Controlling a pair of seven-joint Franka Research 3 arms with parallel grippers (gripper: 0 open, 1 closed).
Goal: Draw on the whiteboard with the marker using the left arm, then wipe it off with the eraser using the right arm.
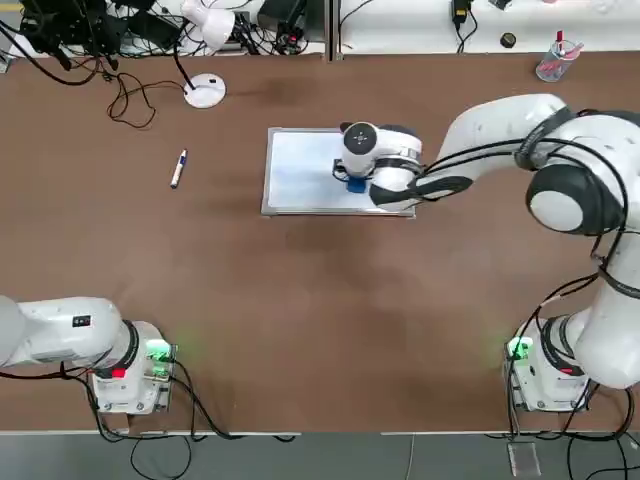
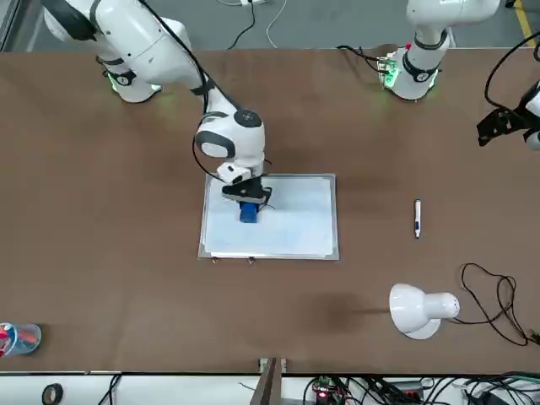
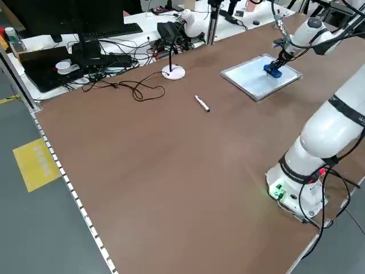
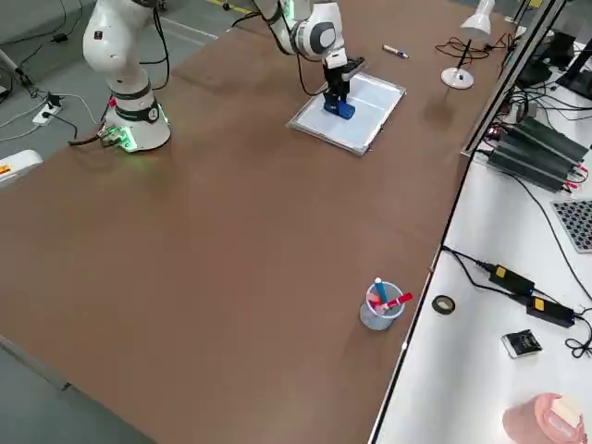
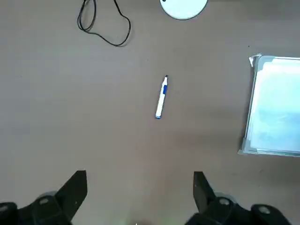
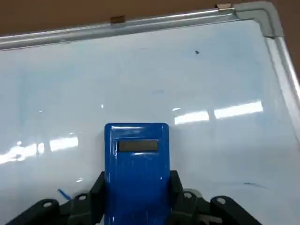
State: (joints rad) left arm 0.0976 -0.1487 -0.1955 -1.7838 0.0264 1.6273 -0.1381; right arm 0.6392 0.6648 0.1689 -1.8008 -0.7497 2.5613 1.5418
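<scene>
The right gripper (image 6: 136,201) has its jaws clamped on the sides of the blue eraser (image 6: 136,168), whose lower end meets the whiteboard (image 1: 300,170). In the top view the eraser (image 1: 356,184) sits toward the board's 3 o'clock side, under the wrist that reaches in from the right. A short blue stroke shows on the board just beside the fingers in the right wrist view.

The left gripper (image 5: 138,197) hangs above bare table with its jaws spread wide and nothing between them. The marker (image 1: 178,168) lies flat on the table, at 9 o'clock from the whiteboard and well apart from it. A white desk lamp (image 1: 206,60) stands at 11 o'clock from the board.

A clear cup (image 4: 379,308) stands near the table's far edge, at about 2 o'clock from the board in the top view. It holds a few pens, some red-tipped.
</scene>
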